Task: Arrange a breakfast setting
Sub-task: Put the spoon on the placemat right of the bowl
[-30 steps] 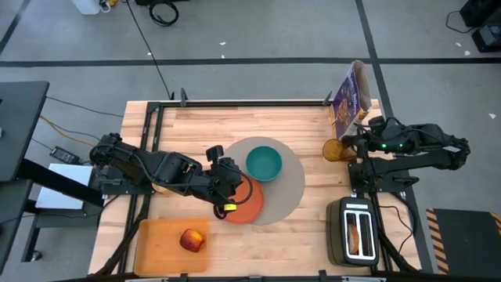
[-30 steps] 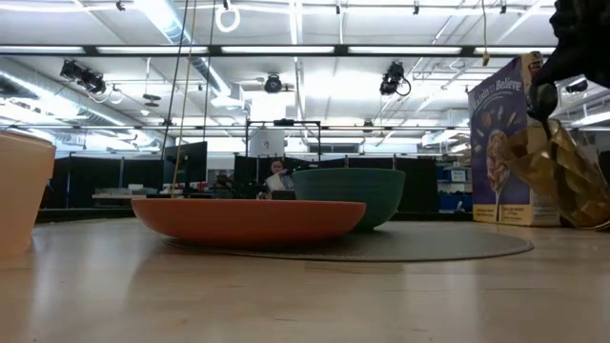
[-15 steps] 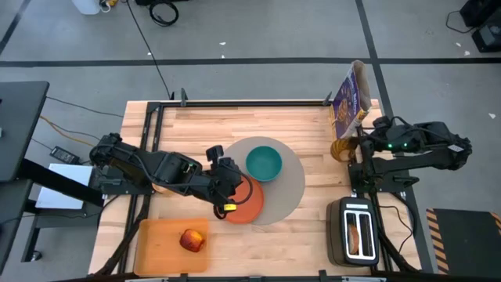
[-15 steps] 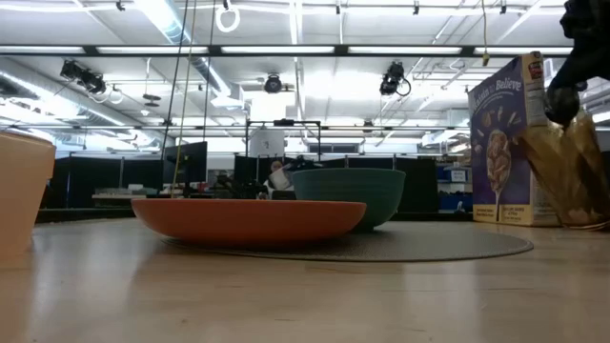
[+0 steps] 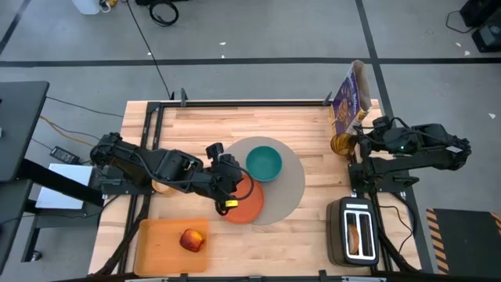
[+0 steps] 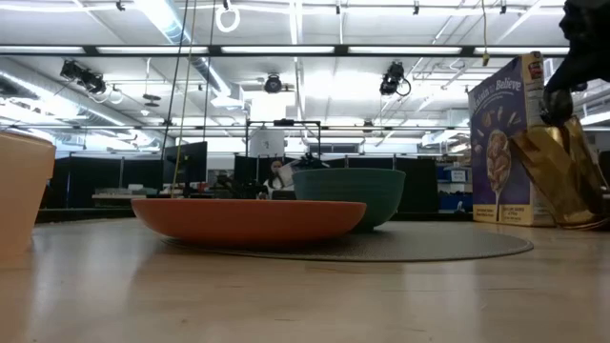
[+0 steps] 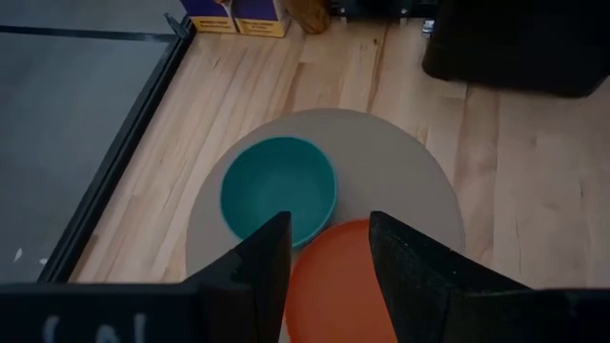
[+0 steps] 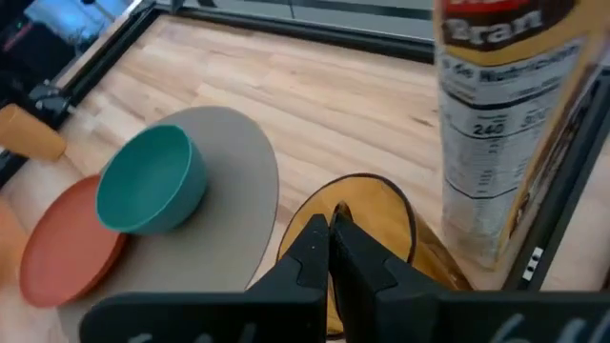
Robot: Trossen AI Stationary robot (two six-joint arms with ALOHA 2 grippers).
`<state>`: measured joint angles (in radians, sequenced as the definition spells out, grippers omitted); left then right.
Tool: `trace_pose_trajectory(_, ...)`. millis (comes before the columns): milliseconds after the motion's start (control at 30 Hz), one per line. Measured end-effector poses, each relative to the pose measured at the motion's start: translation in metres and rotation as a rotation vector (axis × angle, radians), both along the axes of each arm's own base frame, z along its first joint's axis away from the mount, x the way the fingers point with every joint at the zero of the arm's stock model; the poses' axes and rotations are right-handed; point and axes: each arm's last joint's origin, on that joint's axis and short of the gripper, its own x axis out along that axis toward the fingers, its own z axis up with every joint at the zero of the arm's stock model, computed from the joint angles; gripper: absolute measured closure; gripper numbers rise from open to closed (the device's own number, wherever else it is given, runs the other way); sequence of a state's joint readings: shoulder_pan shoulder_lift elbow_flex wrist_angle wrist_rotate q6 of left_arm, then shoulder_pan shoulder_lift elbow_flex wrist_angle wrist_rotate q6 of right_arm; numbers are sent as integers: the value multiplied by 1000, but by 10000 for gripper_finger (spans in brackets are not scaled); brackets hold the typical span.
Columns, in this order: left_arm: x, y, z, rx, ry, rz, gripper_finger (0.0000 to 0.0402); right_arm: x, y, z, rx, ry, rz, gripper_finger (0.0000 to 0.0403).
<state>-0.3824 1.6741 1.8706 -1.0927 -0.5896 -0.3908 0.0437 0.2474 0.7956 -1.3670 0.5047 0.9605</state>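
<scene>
A grey round placemat (image 5: 291,186) lies mid-table. A teal bowl (image 5: 264,163) stands on it, and an orange plate (image 5: 249,205) rests on its near-left edge. My left gripper (image 5: 232,186) is open above the plate's left rim; in the left wrist view its fingers (image 7: 257,262) stand either side of the plate (image 7: 334,286). My right gripper (image 5: 362,143) is shut on an amber see-through cup (image 5: 340,146) beside the cereal box. A red apple (image 5: 192,240) lies on the orange cutting board. A bagel half (image 5: 357,233) stands in the toaster. No spoon shows. My right gripper pinches the amber cup at its upper rim (image 8: 367,191) between its two shut fingers, coming from the table's right side and slanting down. The fingers hide the exact spot. The cup (image 6: 562,181) leans, its lower end (image 6: 579,223) at the table top.
A purple cereal box (image 5: 350,98) stands at the far right, close to the amber cup. A black-and-silver toaster (image 5: 356,231) stands near right. The cutting board (image 5: 160,244) lies near left. A peach cup (image 6: 19,195) stands by my left arm.
My right gripper has gone a little toward the table's right edge and the cereal box, taking the amber cup with it; the cup has slid that way and stands less tilted. The plate and bowl have stayed put.
</scene>
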Motion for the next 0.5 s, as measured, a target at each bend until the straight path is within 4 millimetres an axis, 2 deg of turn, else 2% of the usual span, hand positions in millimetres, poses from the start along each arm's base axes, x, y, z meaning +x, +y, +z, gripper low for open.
trace_pose_trajectory(267, 0, 0, 0, -14, -5, 9, 251, -1, -2, -1, 17, -76, -101, 392)
trace_pose_trajectory(500, -1, -3, 0, -23, 3, -6, 251, 1, -2, -14, 58, -161, -140, 392)
